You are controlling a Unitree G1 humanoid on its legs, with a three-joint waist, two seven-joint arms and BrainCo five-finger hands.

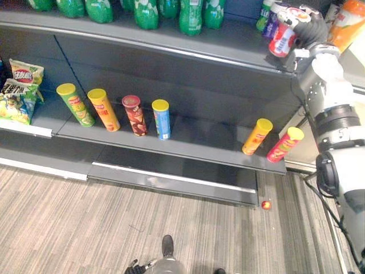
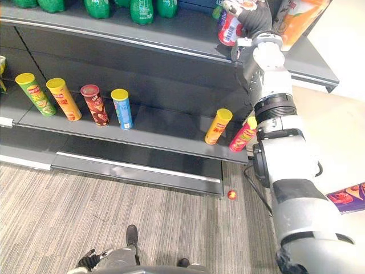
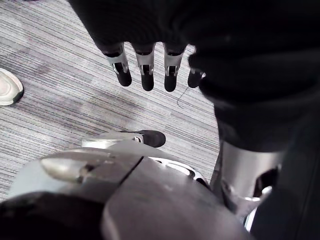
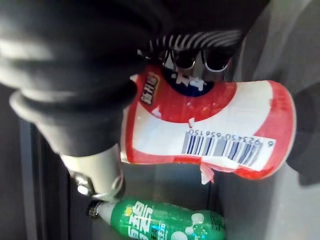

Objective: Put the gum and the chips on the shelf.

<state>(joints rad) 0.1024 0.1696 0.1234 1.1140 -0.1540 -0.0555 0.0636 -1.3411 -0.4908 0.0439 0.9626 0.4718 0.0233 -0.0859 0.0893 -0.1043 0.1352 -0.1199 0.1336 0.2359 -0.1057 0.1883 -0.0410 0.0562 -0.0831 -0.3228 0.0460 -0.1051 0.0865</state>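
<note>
Green bottles (image 1: pixel 146 12) on the top shelf (image 1: pixel 228 43): upper parts cut off by the pic edge. Fingers of the right hand (image 4: pixel 200 47) are mostly hidden by its dark cover and the gum tub (image 4: pixel 210 125). Orange pack (image 1: pixel 348 20), snack bags (image 1: pixel 17 94) and purple box (image 2: pixel 348 197) are cut by side edges. Pink can (image 2: pixel 242 136): part of the top is behind the right arm (image 2: pixel 279 114). Small red thing (image 1: pixel 266 204) on the floor (image 1: pixel 85 217) is too small to tell.

A shop: dark shelving (image 1: pixel 217 137) stocked with chip tubes (image 1: pixel 161 120), green bottles (image 1: pixel 191 17), snack bags (image 1: pixel 17 94)
</note>
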